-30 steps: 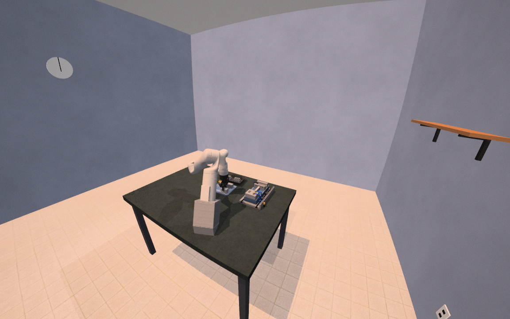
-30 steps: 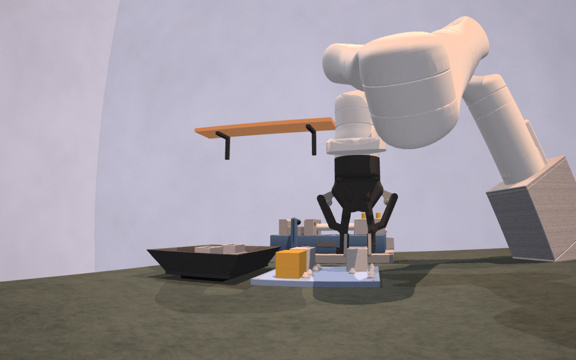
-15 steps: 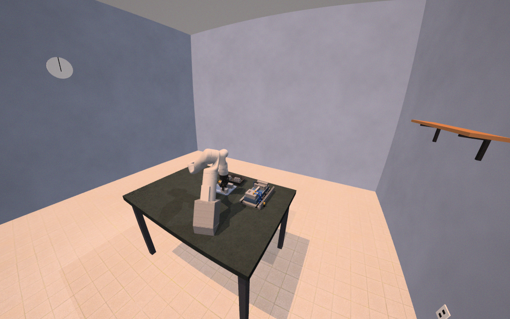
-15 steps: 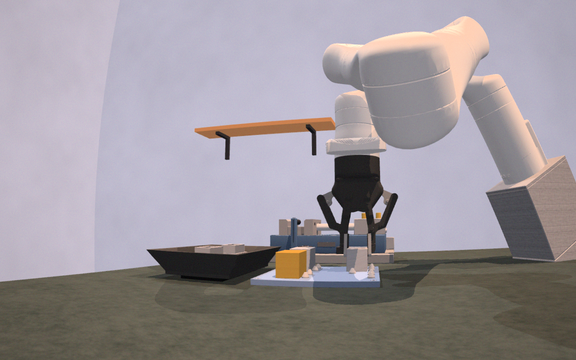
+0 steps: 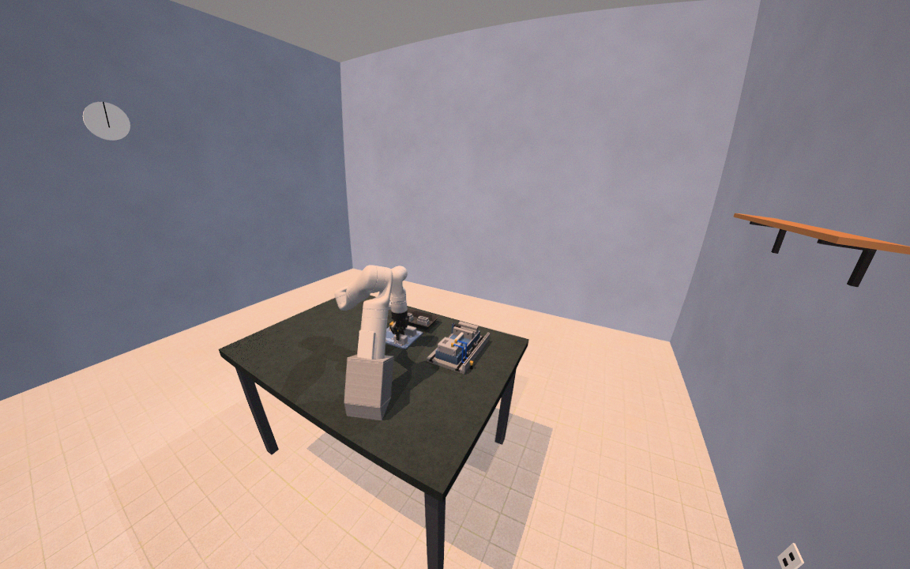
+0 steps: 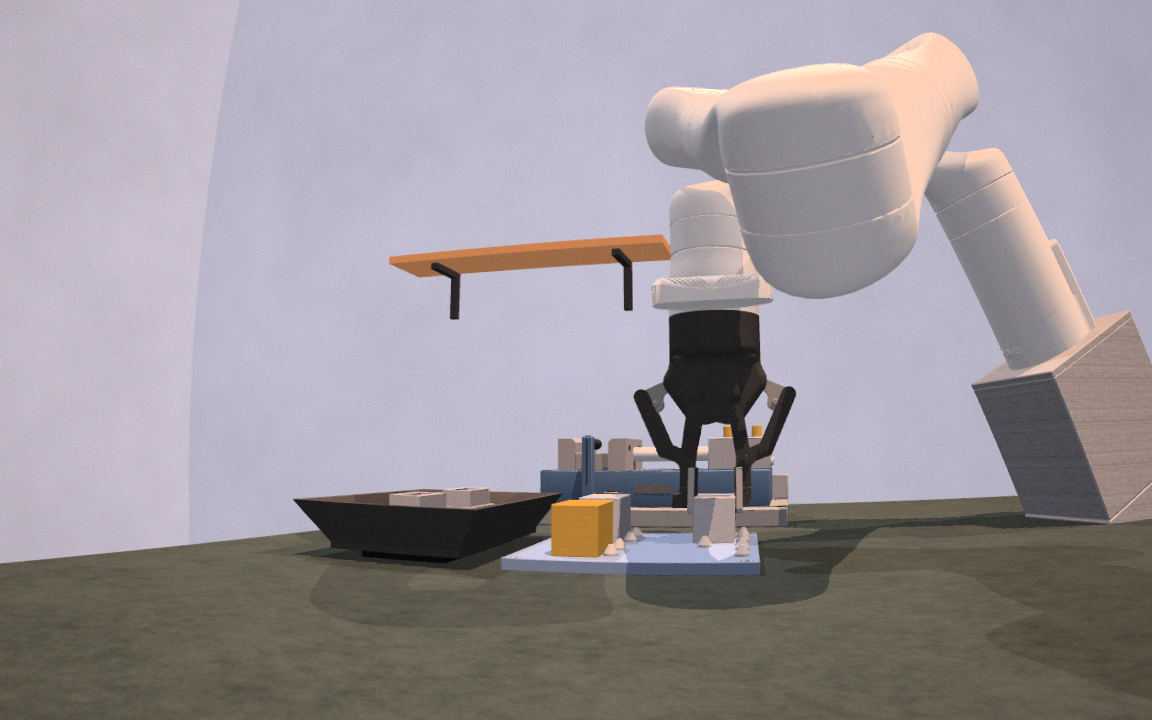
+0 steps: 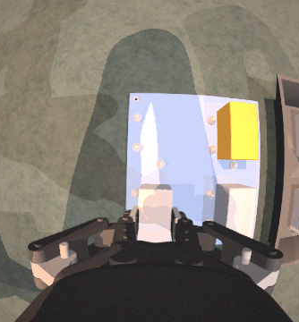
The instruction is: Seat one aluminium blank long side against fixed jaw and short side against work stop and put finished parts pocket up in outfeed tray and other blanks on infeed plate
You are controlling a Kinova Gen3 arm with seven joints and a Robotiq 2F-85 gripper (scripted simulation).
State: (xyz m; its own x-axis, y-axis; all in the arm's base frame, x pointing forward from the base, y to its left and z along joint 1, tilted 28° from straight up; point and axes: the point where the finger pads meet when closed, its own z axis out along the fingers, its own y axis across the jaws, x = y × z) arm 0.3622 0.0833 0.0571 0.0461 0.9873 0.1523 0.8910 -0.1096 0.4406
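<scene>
My gripper (image 6: 712, 497) points straight down over the light blue infeed plate (image 6: 634, 555) and is shut on an aluminium blank (image 6: 712, 519), which rests on the plate between small pins. In the wrist view the fingers clamp this blank (image 7: 155, 209) at the plate's near left. A second aluminium blank (image 7: 235, 207) and a brass blank (image 7: 238, 131) lie on the plate's right side. The blue vise (image 6: 652, 479) stands behind the plate; its opening is in view, left of my fingers. Two grey finished parts (image 6: 441, 495) lie in the black outfeed tray (image 6: 423, 523).
The tray stands close to the plate's side, also at the wrist view's right edge (image 7: 297, 156). Small pins (image 7: 160, 164) stick up from the plate. My arm's base block (image 6: 1081, 429) stands on the table to the right. In the top view the vise (image 5: 464, 344) sits beside the plate (image 5: 399, 344).
</scene>
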